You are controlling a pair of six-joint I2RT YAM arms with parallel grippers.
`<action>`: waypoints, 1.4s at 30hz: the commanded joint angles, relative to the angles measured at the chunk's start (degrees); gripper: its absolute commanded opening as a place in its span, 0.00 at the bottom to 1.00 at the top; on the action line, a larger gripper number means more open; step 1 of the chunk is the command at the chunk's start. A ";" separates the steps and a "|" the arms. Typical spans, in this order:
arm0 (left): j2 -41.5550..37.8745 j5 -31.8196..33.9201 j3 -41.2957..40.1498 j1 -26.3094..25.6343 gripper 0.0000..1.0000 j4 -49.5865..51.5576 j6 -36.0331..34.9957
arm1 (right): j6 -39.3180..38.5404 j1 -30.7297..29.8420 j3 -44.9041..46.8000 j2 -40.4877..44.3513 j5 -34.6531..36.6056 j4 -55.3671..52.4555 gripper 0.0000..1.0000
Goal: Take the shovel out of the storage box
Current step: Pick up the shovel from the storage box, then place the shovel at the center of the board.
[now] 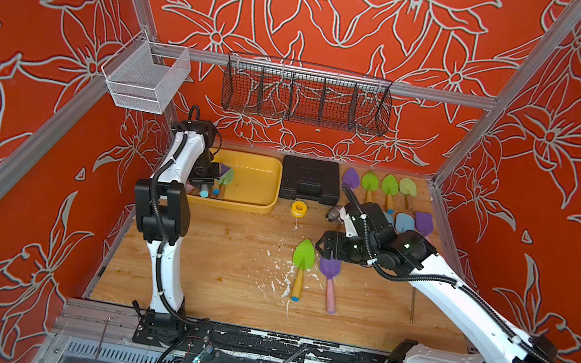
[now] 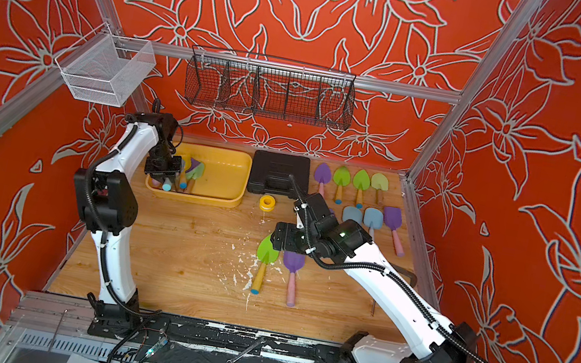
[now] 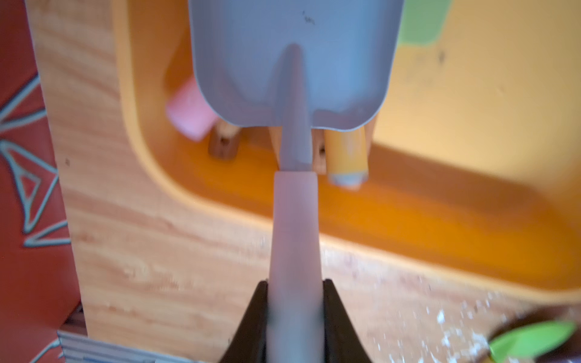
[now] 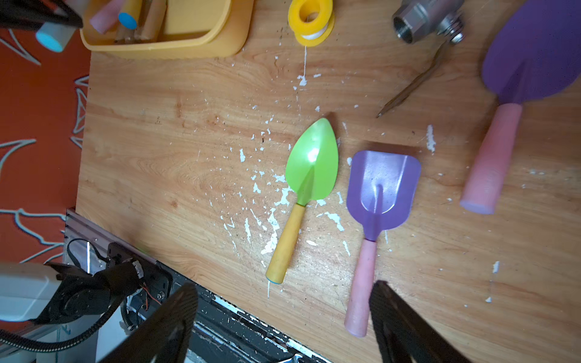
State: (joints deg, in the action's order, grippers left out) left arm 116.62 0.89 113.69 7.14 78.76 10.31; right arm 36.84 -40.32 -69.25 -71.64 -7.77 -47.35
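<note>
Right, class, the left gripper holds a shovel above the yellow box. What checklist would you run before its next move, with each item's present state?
1. Left gripper shut on the shovel handle: ok.
2. Shovel blade clear of the storage box rim: cannot tell.
3. Other handles in the box free of the blade: cannot tell.
4. Right gripper open, away from the box: ok.
5. Bare table between box and green shovel: ok.

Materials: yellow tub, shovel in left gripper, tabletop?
Tub: likely moulded plastic, smooth matte, with rounded corners and a rolled rim. Shovel: thin blue-grey blade with a pressed rib and faint sheen, painted metal or plastic; pale matte handle, perhaps foam or rubber. Tabletop: wood-grain, probably laminate, flecked white.
</note>
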 commanded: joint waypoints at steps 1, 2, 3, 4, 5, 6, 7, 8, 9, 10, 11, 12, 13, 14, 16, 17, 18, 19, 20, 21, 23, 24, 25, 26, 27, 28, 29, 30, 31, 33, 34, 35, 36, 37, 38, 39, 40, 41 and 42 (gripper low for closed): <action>-9.06 -2.40 -5.51 -3.25 0.00 2.96 1.33 | -3.10 1.74 -0.85 0.45 -0.81 -0.75 0.88; -11.94 -3.54 -7.97 -4.16 0.00 2.23 2.24 | -3.78 2.18 -1.32 0.28 -0.93 -1.01 0.88; -15.25 -4.32 -10.46 -5.85 0.00 1.53 3.26 | -4.66 2.75 -1.78 0.13 -0.85 -1.40 0.88; -18.50 -4.17 -12.60 -7.82 0.00 1.18 4.85 | -5.54 3.23 -2.28 0.01 -0.67 -1.88 0.89; -20.96 -4.64 -14.79 -9.71 0.00 0.76 6.64 | -6.36 3.83 -2.61 -0.05 -0.60 -2.12 0.89; -24.18 -5.37 -17.67 -12.50 0.00 -0.16 9.08 | -7.23 4.67 -2.93 -0.08 -0.50 -2.50 0.89; -27.11 -5.85 -20.70 -15.44 0.00 -1.47 12.39 | -8.00 5.65 -3.29 -0.15 -0.58 -2.75 0.89; -30.33 -6.61 -24.48 -18.74 0.00 -3.48 15.59 | -8.68 6.53 -3.62 -0.25 -0.86 -3.03 0.89; -33.58 -7.08 -28.83 -22.56 0.00 -6.21 19.56 | -9.28 7.49 -3.95 -0.45 -1.38 -3.18 0.89; -36.81 -7.28 -33.46 -26.75 0.00 -9.42 24.33 | -10.05 8.41 -4.42 -0.53 -1.99 -3.13 0.89; -39.39 -7.15 -37.67 -30.36 0.00 -12.33 28.50 | -10.63 9.14 -4.78 -0.76 -2.31 -3.11 0.89; -41.82 -6.73 -42.22 -34.14 0.00 -15.28 32.78 | -11.33 9.93 -5.28 -0.90 -2.71 -3.05 0.89; -43.81 -6.44 -46.61 -37.36 0.00 -18.33 36.62 | -12.17 10.61 -5.86 -1.21 -3.09 -3.15 0.90; -45.37 -6.22 -50.13 -40.21 0.00 -21.46 39.27 | -12.84 11.22 -6.45 -1.55 -3.26 -3.26 0.89; -46.94 -3.43 -56.37 -46.99 0.00 -28.09 43.01 | -14.08 12.12 -7.31 -2.24 -3.93 -3.10 0.90; -46.59 -2.28 -58.17 -49.19 0.00 -30.39 43.22 | -14.52 12.55 -7.54 -2.62 -4.25 -2.92 0.90; -45.64 -1.49 -59.65 -50.66 0.00 -31.90 43.03 | -14.75 12.85 -7.88 -3.00 -4.44 -3.00 0.90; -44.71 -0.97 -60.58 -51.81 0.00 -33.67 42.55 | -14.93 13.06 -8.17 -3.46 -4.85 -3.07 0.89; -44.09 -0.49 -61.38 -52.60 0.00 -35.39 42.44 | -15.10 13.26 -8.47 -3.78 -5.32 -3.08 0.89; -43.41 -0.27 -62.54 -53.45 0.00 -38.10 42.35 | -15.35 13.34 -8.47 -4.01 -5.73 -3.04 0.89; -41.40 -0.67 -64.56 -53.82 0.00 -42.12 42.55 | -15.40 13.46 -8.07 -4.27 -5.76 -2.87 0.89; -40.03 -1.09 -65.24 -53.81 0.00 -43.43 42.96 | -15.43 13.49 -7.94 -4.33 -5.92 -2.83 0.89; -38.92 -1.35 -65.34 -53.87 0.00 -44.19 43.13 | -15.37 13.51 -7.79 -4.39 -6.07 -2.83 0.89; -37.99 -1.39 -65.26 -54.33 0.00 -44.78 43.33 | -15.26 13.59 -7.69 -4.39 -6.19 -2.78 0.89; -37.09 -0.79 -65.11 -54.95 0.00 -45.28 43.81 | -15.15 13.60 -7.44 -4.33 -6.33 -2.75 0.89; -36.23 -0.62 -64.82 -55.18 0.00 -45.74 43.86 | -15.13 13.60 -7.01 -4.22 -6.38 -2.55 0.89; -35.02 -0.28 -63.95 -55.21 0.00 -45.36 43.46 | -15.00 13.60 -6.40 -3.96 -6.46 -2.08 0.89; -33.87 0.67 -63.11 -55.30 0.00 -44.62 43.38 | -14.74 13.72 -5.75 -3.84 -6.47 -1.81 0.89; -33.14 0.89 -62.98 -55.30 0.00 -44.99 43.40 | -14.59 13.75 -5.40 -3.65 -6.53 -1.58 0.89; -31.50 -0.32 -63.24 -55.29 0.00 -47.14 43.28 | -14.26 13.84 -4.69 -3.36 -6.81 -1.44 0.89; -30.68 -0.82 -63.00 -55.30 0.00 -47.30 42.99 | -14.25 13.86 -4.43 -3.26 -6.89 -1.49 0.89; -29.81 -0.57 -62.56 -55.30 0.00 -46.28 43.00 | -14.32 13.86 -4.23 -3.07 -6.78 -1.47 0.89; -29.35 -0.35 -62.31 -55.30 0.00 -45.96 43.13 | -14.42 13.98 -4.01 -2.84 -6.50 -1.58 0.89; -28.95 -0.55 -62.50 -55.29 0.03 -46.37 43.20 | -14.55 13.95 -3.88 -2.70 -6.38 -1.67 0.89; -28.30 -0.92 -62.39 -55.30 0.06 -46.39 43.22 | -14.52 14.08 -3.79 -2.53 -6.29 -1.67 0.89; -27.65 -1.06 -61.99 -55.30 0.08 -45.89 43.24 | -14.56 14.20 -3.66 -2.30 -6.29 -1.75 0.89; -26.69 -1.06 -61.57 -55.30 0.10 -45.29 43.35 | -14.65 14.28 -3.69 -2.20 -6.29 -1.84 0.89; -25.83 -1.17 -61.27 -55.30 0.13 -44.83 43.41 | -14.63 14.34 -3.67 -2.15 -6.22 -2.01 0.89; -25.00 -1.68 -61.25 -55.30 0.16 -45.19 43.16 | -14.70 14.39 -3.54 -2.02 -6.27 -2.02 0.89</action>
State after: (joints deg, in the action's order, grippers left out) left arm 89.62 -0.75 51.37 -48.01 32.93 52.62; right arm 22.72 -26.33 -73.41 -75.20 -14.02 -48.71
